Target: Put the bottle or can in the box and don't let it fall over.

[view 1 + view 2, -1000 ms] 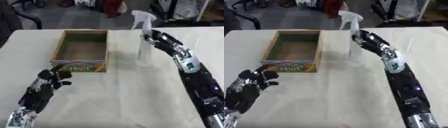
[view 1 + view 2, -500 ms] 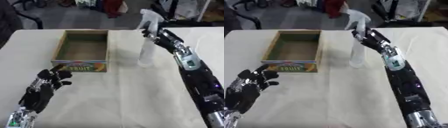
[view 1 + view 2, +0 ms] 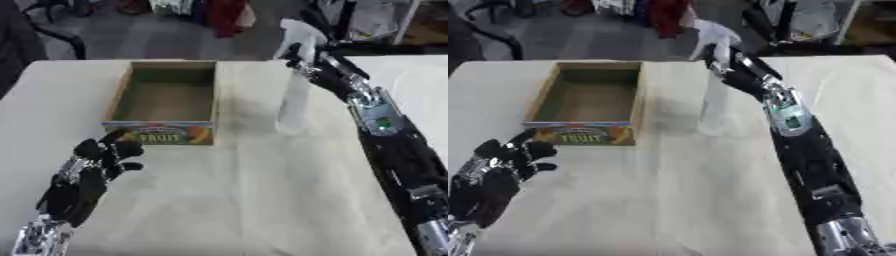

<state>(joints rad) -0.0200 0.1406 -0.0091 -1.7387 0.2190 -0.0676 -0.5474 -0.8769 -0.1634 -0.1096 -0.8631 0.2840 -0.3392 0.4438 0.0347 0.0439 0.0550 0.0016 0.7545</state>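
A clear spray bottle (image 3: 293,105) with a white trigger head stands upright on the table, just right of the box. My right hand (image 3: 322,71) reaches in from the upper right, its fingers curled round the bottle's neck below the trigger. The open wooden box (image 3: 166,97), with a FRUIT label on its front wall, is empty. At the lower left my left hand (image 3: 87,175) rests with relaxed fingers, a little in front of the box's front left corner and touching nothing.
The table (image 3: 236,200) wears a cream cloth. Chairs, clothes and clutter stand beyond its far edge. My right forearm (image 3: 798,145) lies along the right side of the table.
My right hand has slid up the bottle from its body to its neck and closed there. The bottle has shifted slightly. The left hand has stayed put.
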